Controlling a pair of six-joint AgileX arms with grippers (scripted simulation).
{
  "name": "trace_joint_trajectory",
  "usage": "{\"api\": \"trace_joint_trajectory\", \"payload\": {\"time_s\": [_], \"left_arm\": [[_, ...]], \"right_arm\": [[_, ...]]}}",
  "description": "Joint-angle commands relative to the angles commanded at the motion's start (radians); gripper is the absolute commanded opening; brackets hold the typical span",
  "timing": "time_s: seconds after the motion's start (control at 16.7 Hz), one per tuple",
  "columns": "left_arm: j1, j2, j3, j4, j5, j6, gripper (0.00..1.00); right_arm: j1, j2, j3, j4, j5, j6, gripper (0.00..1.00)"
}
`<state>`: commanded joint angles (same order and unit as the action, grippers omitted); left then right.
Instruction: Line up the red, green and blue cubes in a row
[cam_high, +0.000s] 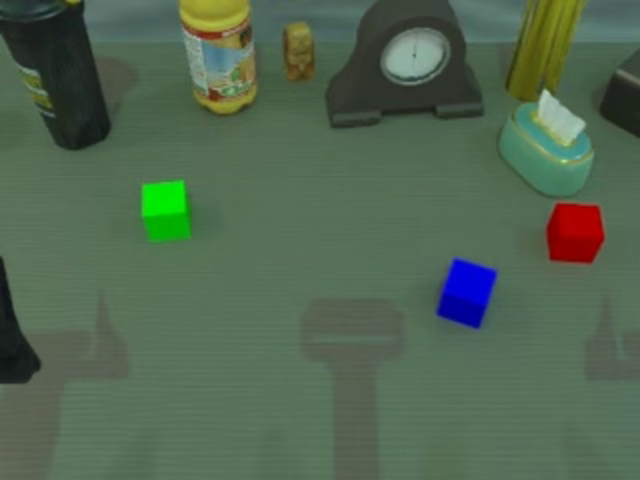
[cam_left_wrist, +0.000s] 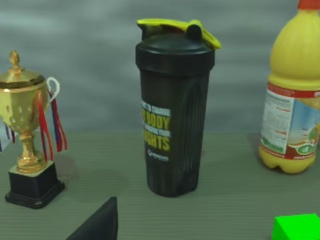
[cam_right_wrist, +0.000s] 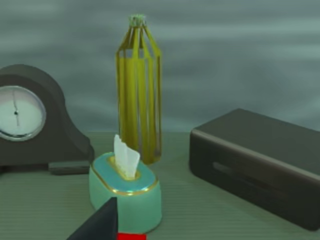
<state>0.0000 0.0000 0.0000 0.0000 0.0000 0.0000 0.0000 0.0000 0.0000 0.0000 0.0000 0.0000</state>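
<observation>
The green cube (cam_high: 165, 210) sits on the table's left half and also shows in the left wrist view (cam_left_wrist: 296, 227). Right of centre lies the blue cube (cam_high: 467, 292), turned slightly. The red cube (cam_high: 575, 232) rests near the right edge, just in front of the tissue box; in the right wrist view only a sliver of the red cube (cam_right_wrist: 132, 236) shows. My left arm (cam_high: 12, 340) is parked at the left edge. Its one visible finger (cam_left_wrist: 100, 225) has bare table beside its inner face. My right arm is outside the top view. Its visible finger (cam_right_wrist: 100, 224) has the red cube's sliver showing right beside its inner face.
Along the back stand a black shaker (cam_high: 55, 80), a juice bottle (cam_high: 218, 55), a mantel clock (cam_high: 405, 65), a yellow cage-like bottle (cam_high: 545, 45) and a teal tissue box (cam_high: 546, 148). A trophy (cam_left_wrist: 30, 145) stands far left, and a dark box (cam_right_wrist: 260, 167) far right.
</observation>
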Motion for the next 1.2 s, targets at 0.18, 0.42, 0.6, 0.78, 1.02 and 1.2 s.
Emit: {"api": "trace_joint_trajectory", "payload": {"time_s": [0.18, 0.42, 0.6, 0.78, 1.02, 1.2], "left_arm": [[0.000, 0.000, 0.000, 0.000, 0.000, 0.000, 1.00], [0.000, 0.000, 0.000, 0.000, 0.000, 0.000, 1.00], [0.000, 0.000, 0.000, 0.000, 0.000, 0.000, 1.00], [0.000, 0.000, 0.000, 0.000, 0.000, 0.000, 1.00], [0.000, 0.000, 0.000, 0.000, 0.000, 0.000, 1.00], [0.000, 0.000, 0.000, 0.000, 0.000, 0.000, 1.00]], "right_arm": [[0.002, 0.010, 0.010, -0.007, -0.001, 0.002, 1.00], [0.018, 0.155, 0.152, -0.104, -0.004, 0.023, 1.00], [0.034, 0.373, 0.352, -0.231, -0.003, 0.052, 1.00], [0.053, 0.679, 0.597, -0.391, -0.001, 0.087, 1.00], [0.082, 1.148, 0.947, -0.628, 0.000, 0.136, 1.00], [0.103, 1.468, 1.193, -0.802, 0.000, 0.172, 1.00]]}}
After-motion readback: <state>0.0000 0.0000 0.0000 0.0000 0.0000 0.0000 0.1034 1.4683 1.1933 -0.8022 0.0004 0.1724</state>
